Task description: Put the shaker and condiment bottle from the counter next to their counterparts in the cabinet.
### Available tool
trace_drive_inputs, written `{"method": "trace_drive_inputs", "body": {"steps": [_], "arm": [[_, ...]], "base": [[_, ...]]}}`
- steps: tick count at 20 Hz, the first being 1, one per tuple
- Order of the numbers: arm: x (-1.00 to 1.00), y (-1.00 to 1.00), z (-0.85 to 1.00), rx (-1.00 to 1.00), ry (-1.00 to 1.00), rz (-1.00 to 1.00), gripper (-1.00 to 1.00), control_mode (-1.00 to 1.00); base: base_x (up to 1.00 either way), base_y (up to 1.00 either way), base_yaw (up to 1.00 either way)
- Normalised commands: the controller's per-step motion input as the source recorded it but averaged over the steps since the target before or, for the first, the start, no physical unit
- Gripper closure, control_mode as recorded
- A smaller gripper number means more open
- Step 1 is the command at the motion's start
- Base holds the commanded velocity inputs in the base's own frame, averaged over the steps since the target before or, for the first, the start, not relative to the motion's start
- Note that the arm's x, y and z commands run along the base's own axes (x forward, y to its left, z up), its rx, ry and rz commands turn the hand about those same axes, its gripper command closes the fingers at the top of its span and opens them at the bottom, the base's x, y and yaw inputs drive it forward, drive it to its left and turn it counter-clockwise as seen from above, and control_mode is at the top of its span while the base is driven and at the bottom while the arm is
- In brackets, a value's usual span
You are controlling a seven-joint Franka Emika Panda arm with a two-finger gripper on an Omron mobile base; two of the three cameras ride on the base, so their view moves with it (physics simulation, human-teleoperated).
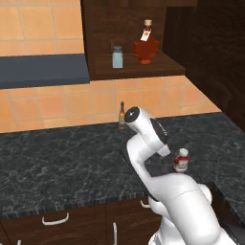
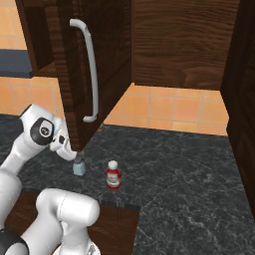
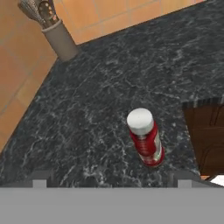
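The condiment bottle (image 3: 146,140), red with a white cap and label band, stands upright on the black counter (image 3: 87,109) near its front edge. My gripper (image 3: 111,183) is open by the shaker, its tips wide apart with nothing between them. In the right base view the hand (image 2: 67,151) hovers just above and left of the pale blue-grey shaker (image 2: 78,166), with the condiment bottle (image 2: 113,175) to the shaker's right. On the cabinet (image 1: 139,72) shelf stand the counterparts: a twin shaker (image 1: 117,57) and a wide red flask (image 1: 146,45). My arm partly hides the condiment bottle (image 1: 181,160).
The open cabinet door (image 2: 89,74) with its white handle hangs just right of my hand. A slim dark brown bottle (image 1: 122,116) stands at the tiled wall. A grey utensil holder (image 3: 59,37) sits at the counter's back. The grey hood (image 1: 43,71) juts out left of the cabinet.
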Motion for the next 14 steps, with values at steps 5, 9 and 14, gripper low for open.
{"method": "trace_drive_inputs", "body": {"steps": [5,9,14], "arm": [[0.12,-0.01,-0.01,0.00,0.11,-0.29,-1.00,-1.00],[0.06,0.00,0.00,0.00,0.12,-0.01,-1.00,-1.00],[-0.01,0.00,0.00,0.00,0.09,0.00,-1.00,-1.00]], "base": [[0.00,0.00,0.00],[0.00,0.00,0.00],[0.00,0.00,0.00]]}}
